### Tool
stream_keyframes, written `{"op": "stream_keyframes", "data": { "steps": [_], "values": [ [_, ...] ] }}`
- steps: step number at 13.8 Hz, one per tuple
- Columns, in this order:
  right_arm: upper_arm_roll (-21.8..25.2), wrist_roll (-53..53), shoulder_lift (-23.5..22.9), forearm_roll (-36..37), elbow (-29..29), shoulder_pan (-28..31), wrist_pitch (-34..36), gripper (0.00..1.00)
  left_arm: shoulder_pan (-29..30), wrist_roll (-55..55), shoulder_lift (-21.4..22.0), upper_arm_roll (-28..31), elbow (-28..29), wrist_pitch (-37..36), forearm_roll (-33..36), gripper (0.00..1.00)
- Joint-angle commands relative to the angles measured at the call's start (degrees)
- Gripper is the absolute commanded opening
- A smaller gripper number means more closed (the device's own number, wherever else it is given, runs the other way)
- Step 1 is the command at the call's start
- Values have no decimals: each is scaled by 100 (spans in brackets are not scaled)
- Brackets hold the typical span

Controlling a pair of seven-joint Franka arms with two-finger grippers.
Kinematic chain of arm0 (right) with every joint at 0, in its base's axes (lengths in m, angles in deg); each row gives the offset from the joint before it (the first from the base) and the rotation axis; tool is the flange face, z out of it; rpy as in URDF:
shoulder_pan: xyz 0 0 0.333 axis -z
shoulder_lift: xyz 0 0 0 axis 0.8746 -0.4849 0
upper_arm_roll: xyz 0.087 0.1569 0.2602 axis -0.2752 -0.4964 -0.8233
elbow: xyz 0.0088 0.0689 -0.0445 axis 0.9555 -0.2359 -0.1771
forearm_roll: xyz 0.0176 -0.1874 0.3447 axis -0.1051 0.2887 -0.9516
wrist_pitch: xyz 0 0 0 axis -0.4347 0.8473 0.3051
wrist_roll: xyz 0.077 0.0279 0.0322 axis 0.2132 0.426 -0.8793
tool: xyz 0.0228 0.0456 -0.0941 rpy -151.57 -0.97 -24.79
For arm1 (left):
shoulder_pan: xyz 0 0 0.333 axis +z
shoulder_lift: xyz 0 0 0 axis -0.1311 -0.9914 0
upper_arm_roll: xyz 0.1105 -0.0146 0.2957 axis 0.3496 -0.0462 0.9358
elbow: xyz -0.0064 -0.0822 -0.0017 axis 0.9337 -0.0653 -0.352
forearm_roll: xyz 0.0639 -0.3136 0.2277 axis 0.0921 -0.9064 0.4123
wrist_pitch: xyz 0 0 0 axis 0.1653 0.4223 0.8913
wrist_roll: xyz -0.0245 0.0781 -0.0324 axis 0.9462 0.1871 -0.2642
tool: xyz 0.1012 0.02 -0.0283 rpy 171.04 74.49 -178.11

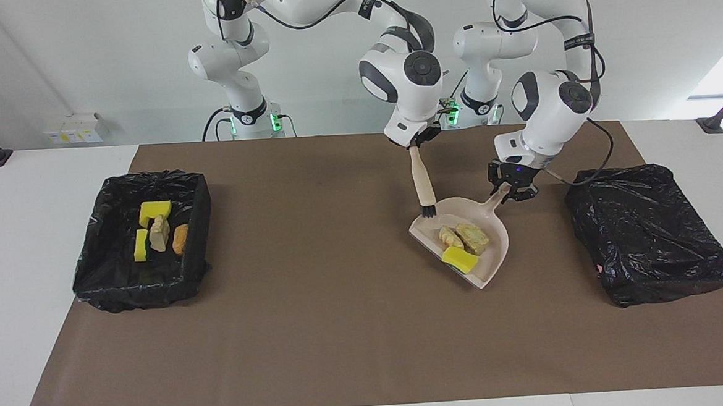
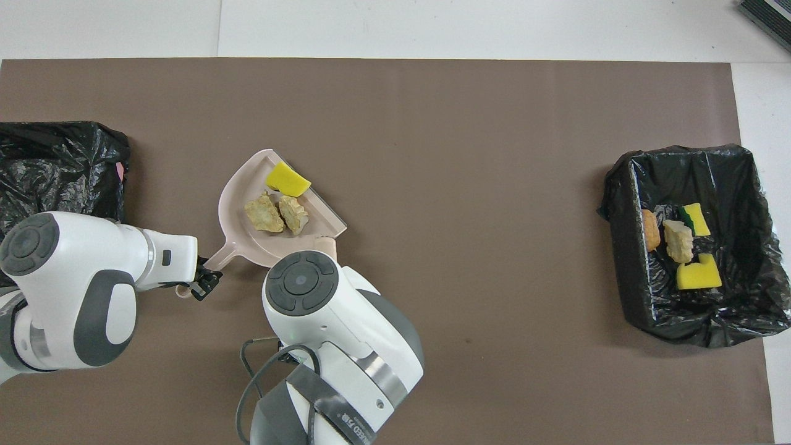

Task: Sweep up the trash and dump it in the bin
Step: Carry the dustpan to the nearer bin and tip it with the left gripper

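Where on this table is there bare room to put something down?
The brown mat lies bare between the open bin and the dustpan, and along its edge farthest from the robots. It is crowded around the dustpan, where both arms work beside the covered bin.
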Motion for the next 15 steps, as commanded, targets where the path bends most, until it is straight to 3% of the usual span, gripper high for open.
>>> {"op": "stream_keyframes", "data": {
  "steps": [1,4,6,9,13,15],
  "values": [
    [-38,277,564,-136,-653,306,199,0,181,55,-47,15,-386,-35,-128,0],
    [-38,173,1153,-109,-1883,343,-387,0,453,-6,-64,24,-746,-219,-128,0],
    [-21,-403,1435,-100,-2508,438,-548,0,795,-15,-143,33,-1237,-884,-111,0],
    [-38,-970,1541,-100,-2695,615,-347,0,1464,-15,-275,33,-2108,-2002,3,0],
    [-47,-900,1840,-162,-3117,396,-530,0,2123,12,-424,41,-2794,-2495,109,0],
    [-47,-830,1814,-162,-3161,413,-854,0,2640,46,-617,42,-3294,-3143,310,0]
  ]
}}
